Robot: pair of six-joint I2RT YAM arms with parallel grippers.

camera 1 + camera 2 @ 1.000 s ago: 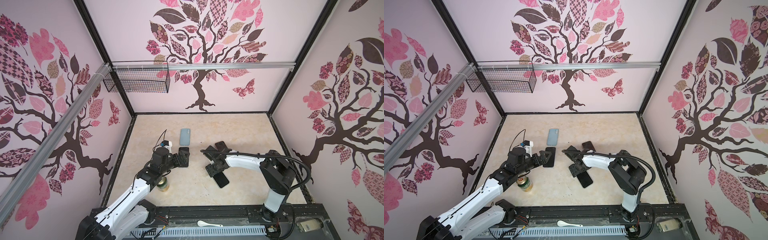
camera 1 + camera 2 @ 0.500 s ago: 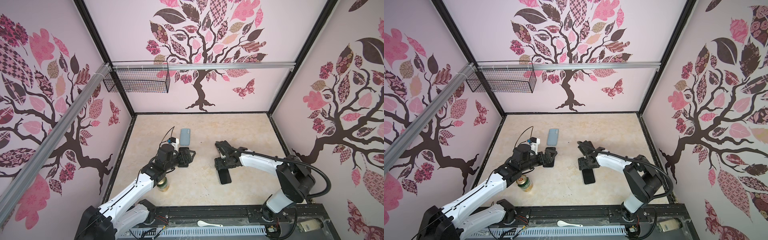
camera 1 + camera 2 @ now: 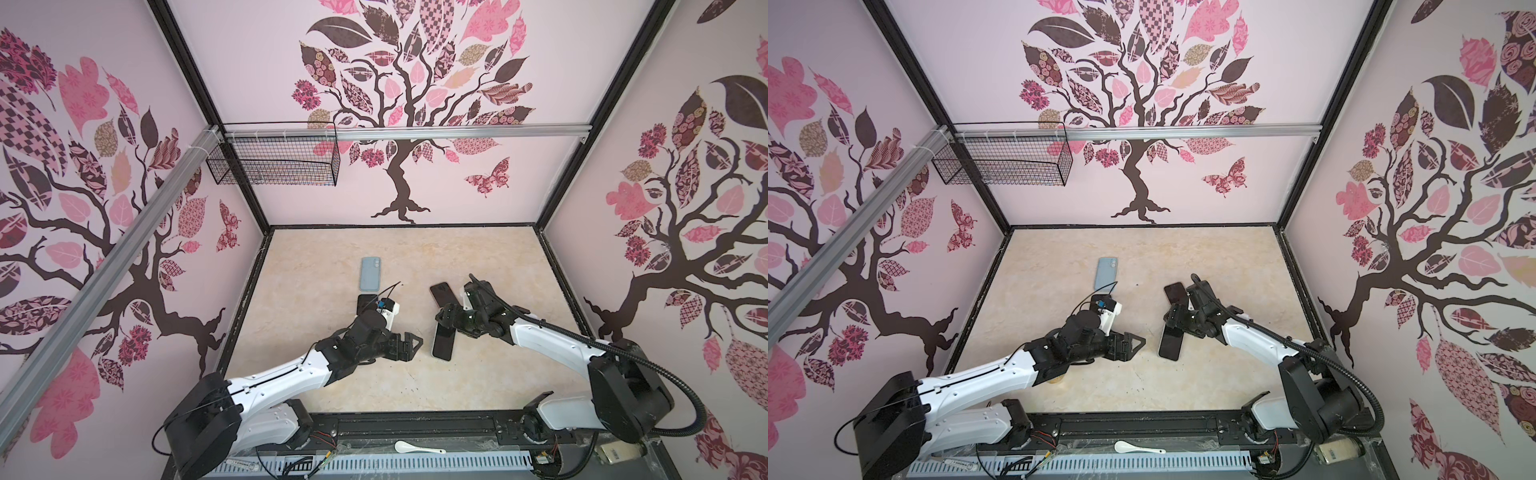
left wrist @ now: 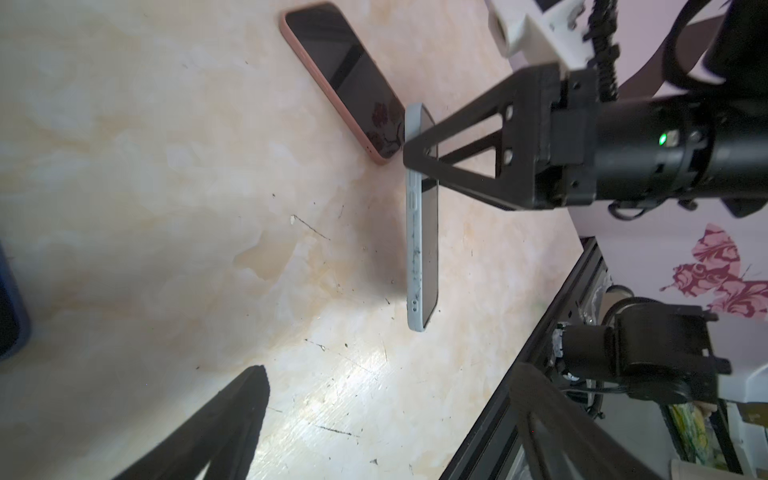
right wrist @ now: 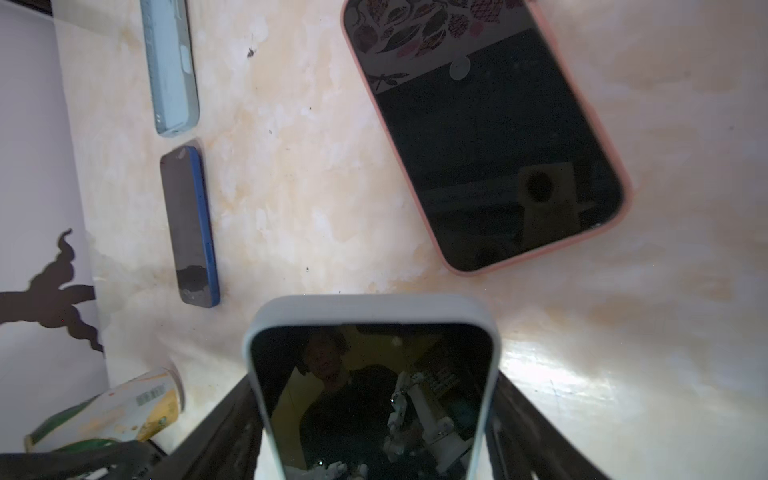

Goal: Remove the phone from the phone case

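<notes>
A phone with a dark screen sits in a pale grey phone case (image 5: pixel 370 316). My right gripper (image 5: pixel 374 432) is shut across its long sides near one end, with black fingers (image 5: pixel 224 428) against each edge. In both top views the cased phone (image 3: pixel 442 343) (image 3: pixel 1170 343) lies mid-table under my right gripper (image 3: pixel 451 323). In the left wrist view its grey edge (image 4: pixel 415 232) shows side-on, raised above its shadow. My left gripper (image 3: pixel 409 347) (image 4: pixel 386 415) stands open and empty, just left of the phone and apart from it.
A pink-cased phone (image 3: pixel 442 293) (image 5: pixel 486 137) lies just behind the held one. A light blue phone (image 3: pixel 370 273) lies face down further back left, with a blue-cased phone (image 5: pixel 189 224) next to it. A can (image 5: pixel 112 411) lies under the left arm. A white spoon (image 3: pixel 417 448) rests on the front rail.
My left gripper has left the blue-cased phone and moved right and forward to the held phone. My right arm has swung its elbow right, turning the held phone straighter.
</notes>
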